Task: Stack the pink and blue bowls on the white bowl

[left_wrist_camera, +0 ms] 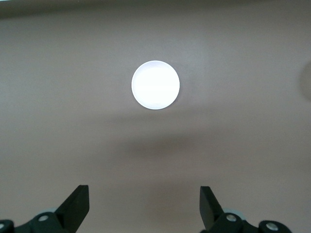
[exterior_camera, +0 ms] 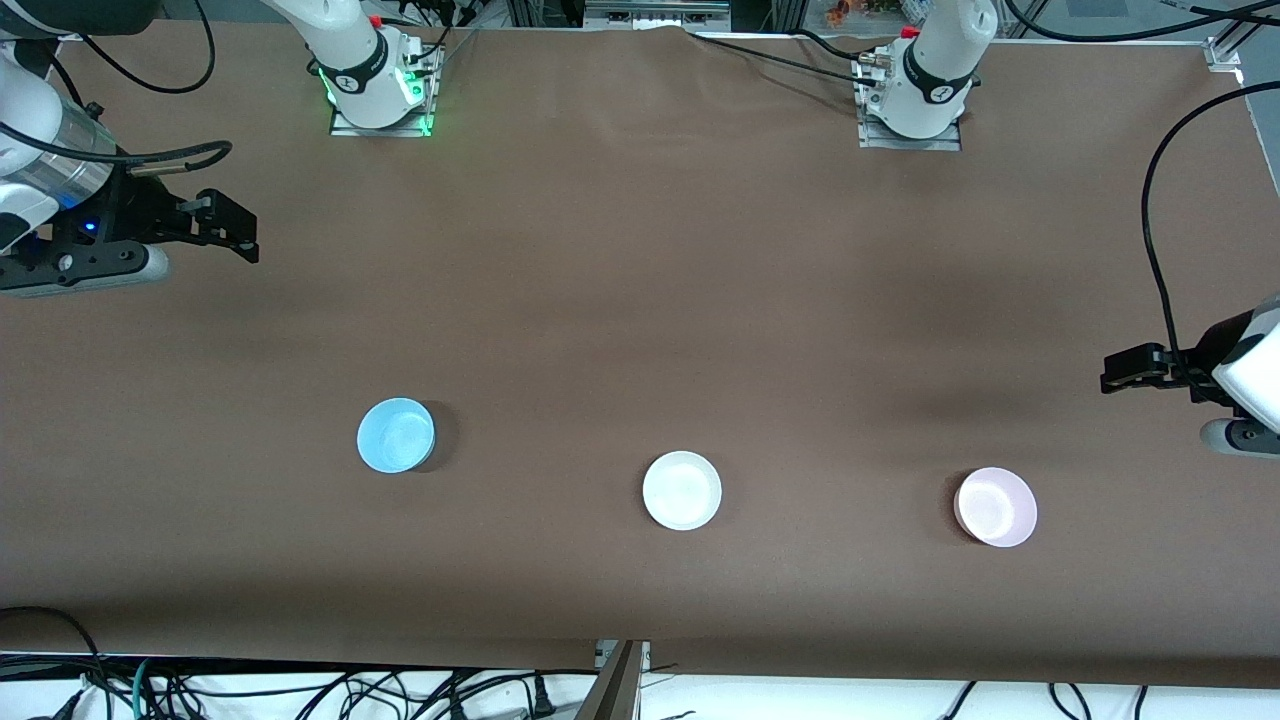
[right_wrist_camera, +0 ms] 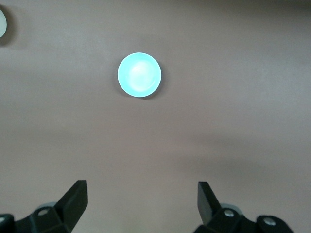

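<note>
The brown desk (exterior_camera: 640, 300) carried no readable writing. The right end effector (exterior_camera: 225, 228) and left end effector (exterior_camera: 1125, 372) hung released over its two ends. Along the camera-side edge sat the blue bowl (exterior_camera: 396, 435), white bowl (exterior_camera: 682, 490) and pink bowl (exterior_camera: 996, 507), well apart.

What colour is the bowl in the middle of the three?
White. The middle bowl is plain glossy white, best seen in the front view.

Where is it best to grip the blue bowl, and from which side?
Probably by its rim, from above: the blue bowl sits upright and alone on the table, mouth up, so one finger can go inside and one outside the wall. The open right gripper is at that end of the table.
</note>
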`<state>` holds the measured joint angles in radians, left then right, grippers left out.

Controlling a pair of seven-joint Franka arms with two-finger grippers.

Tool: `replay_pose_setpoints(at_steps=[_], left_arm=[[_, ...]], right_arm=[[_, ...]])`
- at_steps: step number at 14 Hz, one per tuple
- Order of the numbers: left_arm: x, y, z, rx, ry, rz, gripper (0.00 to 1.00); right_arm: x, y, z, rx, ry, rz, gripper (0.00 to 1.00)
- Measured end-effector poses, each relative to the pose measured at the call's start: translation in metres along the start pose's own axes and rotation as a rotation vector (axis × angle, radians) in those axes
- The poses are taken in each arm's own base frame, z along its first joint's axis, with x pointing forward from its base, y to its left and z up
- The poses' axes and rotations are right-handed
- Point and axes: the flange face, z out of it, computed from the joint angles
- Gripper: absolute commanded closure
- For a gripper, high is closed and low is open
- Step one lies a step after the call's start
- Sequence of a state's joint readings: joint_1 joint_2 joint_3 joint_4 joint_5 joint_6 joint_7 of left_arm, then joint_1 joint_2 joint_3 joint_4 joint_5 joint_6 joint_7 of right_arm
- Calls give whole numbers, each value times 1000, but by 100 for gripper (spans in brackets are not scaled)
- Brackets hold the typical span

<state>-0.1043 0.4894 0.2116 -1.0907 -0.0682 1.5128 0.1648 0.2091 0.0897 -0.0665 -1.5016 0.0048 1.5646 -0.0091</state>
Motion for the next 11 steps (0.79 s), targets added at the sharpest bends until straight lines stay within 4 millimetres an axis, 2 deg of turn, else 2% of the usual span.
replay_pose_setpoints(at_steps=[4, 8, 10, 11], left_arm=[[0, 0, 0, 0, 0, 0, 0], [1, 0, 2, 0, 0, 1, 0], [13, 1, 16, 8, 36, 4, 0], [25, 1, 33, 16, 64, 5, 0]], right_arm=[[0, 1, 0, 0, 0, 3, 0], [2, 14, 4, -2, -6, 24, 0], [3, 14, 5, -2, -2, 24, 0], [4, 14, 4, -2, 3, 25, 0]])
